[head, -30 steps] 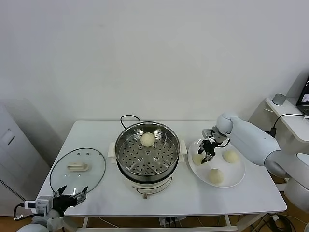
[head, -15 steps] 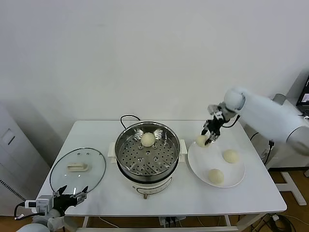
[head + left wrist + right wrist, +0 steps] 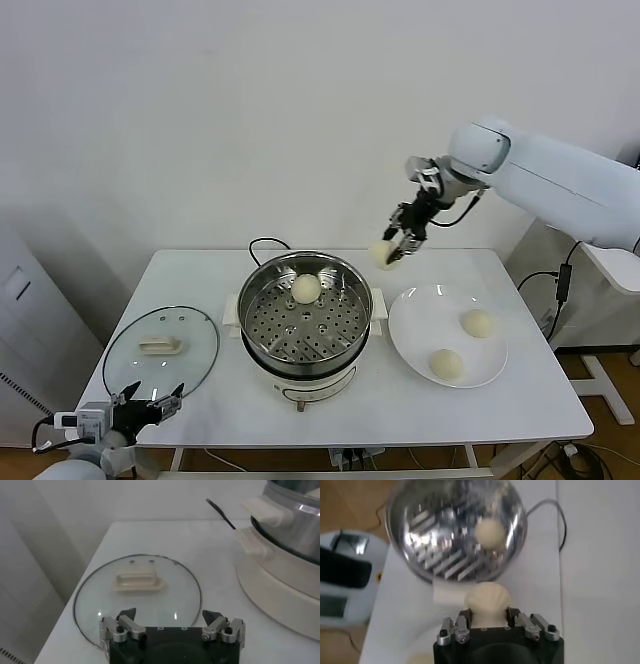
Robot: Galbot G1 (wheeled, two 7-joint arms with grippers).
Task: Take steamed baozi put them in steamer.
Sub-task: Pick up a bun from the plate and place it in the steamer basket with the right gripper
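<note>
So the right gripper (image 3: 393, 246) has its fingers pinching a round, pale cream steamed bun (image 3: 382, 254), up in the air. The shiny round stainless-steel steamer basket (image 3: 306, 312) lies below the fingers and off toward the robot's left, so I'd guess the carry goes that way, then down. One bun (image 3: 306, 288) already sits on the far side of the basket; two more (image 3: 478, 323) (image 3: 447, 364) wait on the flat white plate (image 3: 412, 310). The bun's round, so no real long axis or pointing direction. The left gripper (image 3: 172, 625) is parked, fingers spread, by the round glass lid (image 3: 138, 600).
</note>
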